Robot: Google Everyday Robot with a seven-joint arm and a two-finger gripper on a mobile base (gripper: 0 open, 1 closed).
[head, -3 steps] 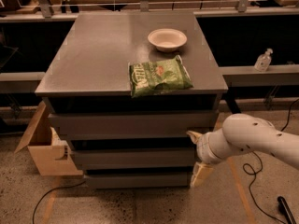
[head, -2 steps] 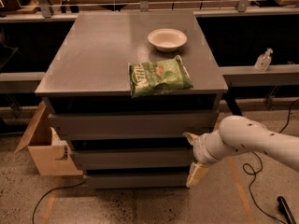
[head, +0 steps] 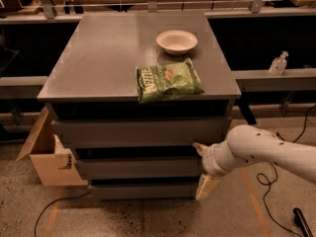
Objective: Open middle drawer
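The middle drawer (head: 138,168) is the second dark-grey front of the cabinet and looks nearly flush with the fronts around it. My gripper (head: 201,168) is at its right end, on a white arm reaching in from the right. One cream finger (head: 199,147) points at the drawer's upper edge and the other (head: 205,186) hangs by its lower edge. The fingers are spread apart with the drawer's right corner between them. The taller top drawer (head: 140,131) is above it and the narrow lowest drawer (head: 143,190) is below it.
On the cabinet top (head: 98,58) lie a green chip bag (head: 168,80) near the front edge and a white bowl (head: 177,41) behind it. A cardboard box (head: 49,157) stands at the cabinet's left. A bottle (head: 279,64) sits on the right ledge. Cables cross the floor.
My gripper has shifted a little to the left, closer to the right end of the middle drawer. The drawers, the bag and the bowl have not moved.
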